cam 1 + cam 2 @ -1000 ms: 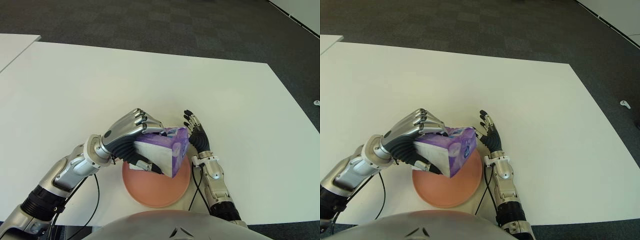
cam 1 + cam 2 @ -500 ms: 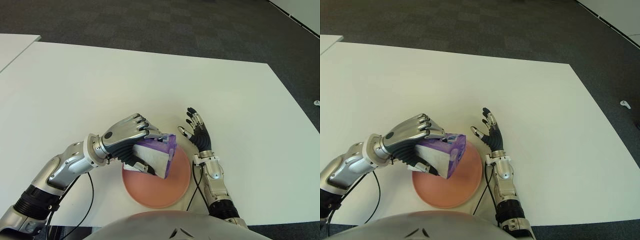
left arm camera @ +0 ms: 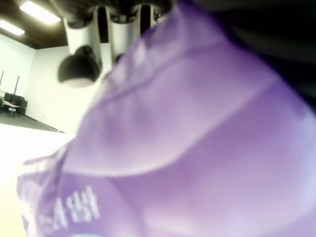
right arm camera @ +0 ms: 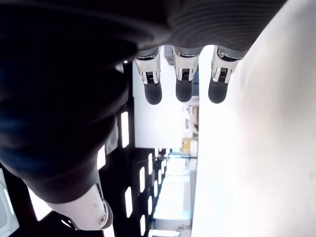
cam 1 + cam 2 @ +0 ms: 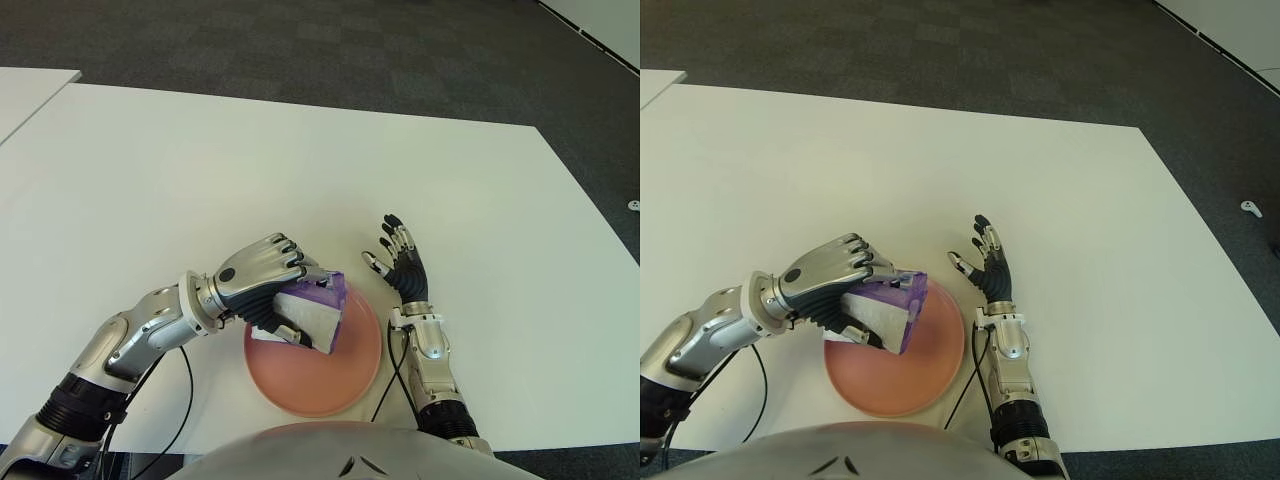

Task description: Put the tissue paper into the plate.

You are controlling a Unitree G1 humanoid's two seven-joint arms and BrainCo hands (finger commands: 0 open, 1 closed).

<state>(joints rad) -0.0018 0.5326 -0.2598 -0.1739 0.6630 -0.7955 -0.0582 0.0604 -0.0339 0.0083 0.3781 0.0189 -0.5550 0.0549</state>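
A purple and white tissue pack (image 5: 309, 315) is held tilted over the left part of the salmon-pink plate (image 5: 340, 380), near the table's front edge. My left hand (image 5: 262, 288) is shut on the tissue pack from above, fingers curled over its top. The purple wrapper (image 3: 197, 148) fills the left wrist view. My right hand (image 5: 399, 264) stands just right of the plate, upright, with its fingers (image 4: 183, 79) spread and holding nothing. Whether the pack touches the plate cannot be told.
The white table (image 5: 250, 170) stretches away behind the plate. Dark carpet (image 5: 350, 50) lies beyond its far edge. Black cables (image 5: 185, 400) hang from both forearms near the front edge. Another white table's corner (image 5: 25, 85) shows at the far left.
My left hand has lowered and drawn the tissue pack leftward, down toward the plate. My right hand has shifted right, away from the pack, and its fingers have stayed spread.
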